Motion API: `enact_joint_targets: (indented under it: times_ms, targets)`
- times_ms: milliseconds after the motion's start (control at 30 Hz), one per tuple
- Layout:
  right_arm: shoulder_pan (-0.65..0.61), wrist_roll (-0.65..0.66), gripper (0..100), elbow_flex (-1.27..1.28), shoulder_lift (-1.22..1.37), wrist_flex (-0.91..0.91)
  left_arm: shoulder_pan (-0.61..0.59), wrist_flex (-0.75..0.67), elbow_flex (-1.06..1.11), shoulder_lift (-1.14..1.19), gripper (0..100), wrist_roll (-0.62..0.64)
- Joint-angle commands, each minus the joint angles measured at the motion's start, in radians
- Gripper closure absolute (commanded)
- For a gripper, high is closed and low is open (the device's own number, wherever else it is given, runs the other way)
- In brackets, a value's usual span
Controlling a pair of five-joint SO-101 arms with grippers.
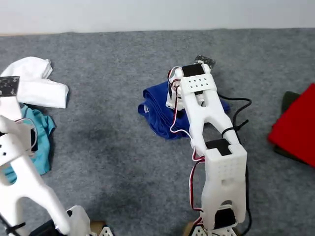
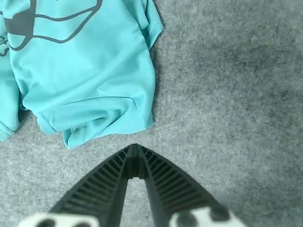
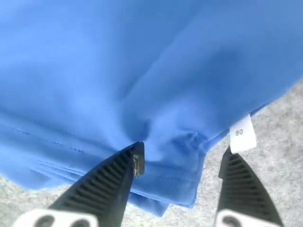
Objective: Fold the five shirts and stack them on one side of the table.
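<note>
Blue shirt [image 3: 142, 71] lies bunched on the table [image 1: 123, 142] beneath your right gripper [image 3: 183, 158], jaws spread astride its hem. Closing here may pinch several layers, or only the tag [image 3: 239, 135], and drag the heap. Arm extends forward, wrist pitched down. Your left gripper [image 2: 137, 152], clenched empty, hangs beside the teal shirt [image 2: 85, 80].

Table [image 1: 113, 147]: white shirt [image 1: 37, 86], teal shirt [image 1: 42, 132], blue shirt [image 1: 157, 112], red shirt [image 1: 298, 123].

Grey carpet-like mat [image 1: 113, 147] is serving as the work surface, running back to a plain white wall [image 1: 147, 14]. Light is coming evenly from above, throwing soft, faint shadows on the mat.
</note>
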Motion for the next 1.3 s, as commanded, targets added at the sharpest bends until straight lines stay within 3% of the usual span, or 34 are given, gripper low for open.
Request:
enact_joint_targets:
  times_ms: [0, 367, 1267]
  targets:
    - [-0.010, -0.014, 72.4, -0.044, 0.005, -0.015, -0.005, -0.020, -0.010, -0.032, 100, 0.002]
    - [-0.004, -0.012, 72.4, -0.051, 0.048, 0.033, -0.005, -0.028, -0.008, -0.031, 100, 0.002]
    - [-0.047, -0.014, 73.1, -0.052, 0.220, -0.139, -0.005, -0.043, -0.007, -0.031, 100, 0.002]
